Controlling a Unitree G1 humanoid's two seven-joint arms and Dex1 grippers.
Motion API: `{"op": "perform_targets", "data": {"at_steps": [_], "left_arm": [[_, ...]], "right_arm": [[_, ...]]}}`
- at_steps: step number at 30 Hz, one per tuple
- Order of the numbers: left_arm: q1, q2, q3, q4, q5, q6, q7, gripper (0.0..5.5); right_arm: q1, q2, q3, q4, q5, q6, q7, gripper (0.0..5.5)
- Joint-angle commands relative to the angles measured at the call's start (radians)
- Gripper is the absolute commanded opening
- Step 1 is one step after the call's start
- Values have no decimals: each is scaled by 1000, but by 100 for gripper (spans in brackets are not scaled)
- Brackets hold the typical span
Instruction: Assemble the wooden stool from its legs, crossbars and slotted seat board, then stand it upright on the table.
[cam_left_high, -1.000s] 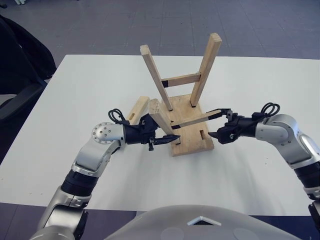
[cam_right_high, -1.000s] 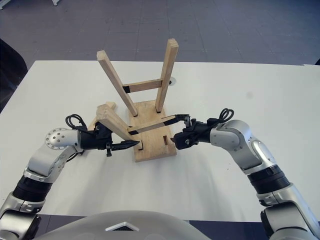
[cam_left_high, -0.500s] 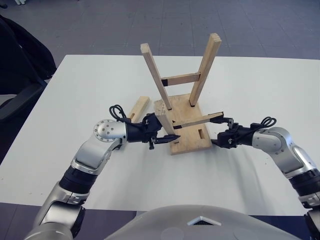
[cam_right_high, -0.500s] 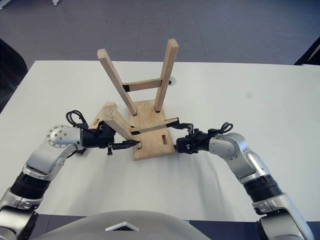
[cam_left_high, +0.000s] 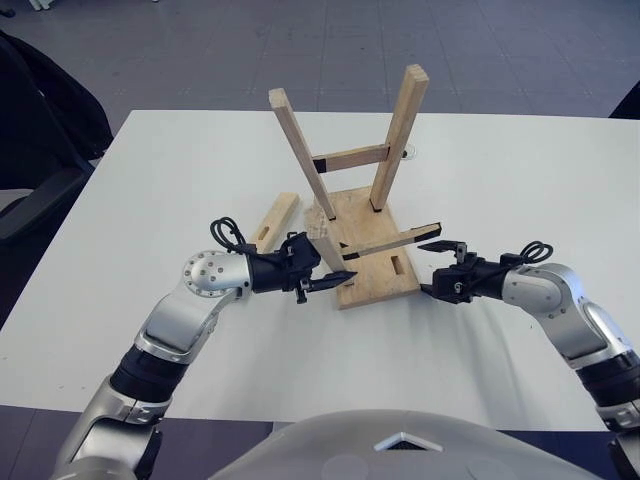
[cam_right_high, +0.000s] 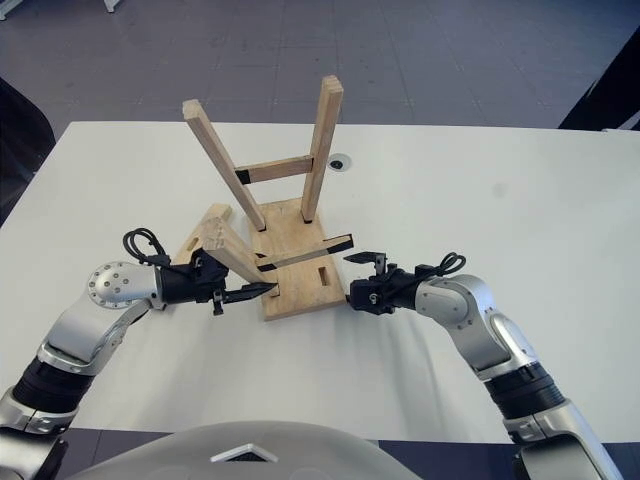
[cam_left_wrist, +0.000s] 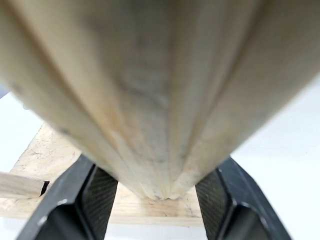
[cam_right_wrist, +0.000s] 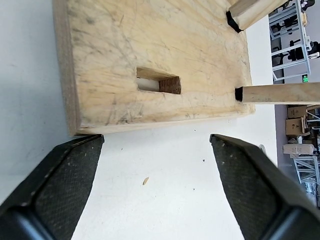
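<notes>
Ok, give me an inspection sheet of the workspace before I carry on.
Surface: white table, seat board lying flat on it.
Job's things: far leg pair, joined by a crossbar, stands in the board; third leg carries a second crossbar; fourth leg lies left of the board; one near slot is empty.
Clutter: nothing seen; only a round port in the table.
Grippers: left gripper shut on the third leg; right gripper open by the board's right edge.
Cables: black cable loops at both wrists, apart from the wood.
Surroundings: grey floor, dark chair at left.
</notes>
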Motion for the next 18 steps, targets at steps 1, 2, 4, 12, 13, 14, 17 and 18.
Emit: {"op": "perform_targets", "data": {"at_steps": [1,2,4,12,13,14,17,18], "left_arm": [[96,45,-101,107,165,75,41,206],[98,48,-102,108,164,63,36,206],[96,57,-111,113,173,37,23,206],[88,69,-122,104,166,21,23,206],[83,64,-110,106,155,16,25,206],[77,56,-94,108,141,-6,24,206],[66,35,-37,76,81,-33,29,206],[65,33,-27,63,70,-38,28,206]], "right_arm": [[-15,75,53,-48,54,-8,23,393],[-14,83,55,-65,59,-2,25,393],[-13,93,60,-94,64,9,30,393],[-23,88,50,-100,56,27,33,393],[-19,85,48,-99,54,25,31,393],[-15,83,47,-97,51,24,29,393],[-6,73,44,-94,45,20,26,393],[-3,71,43,-94,44,19,25,393]]}}
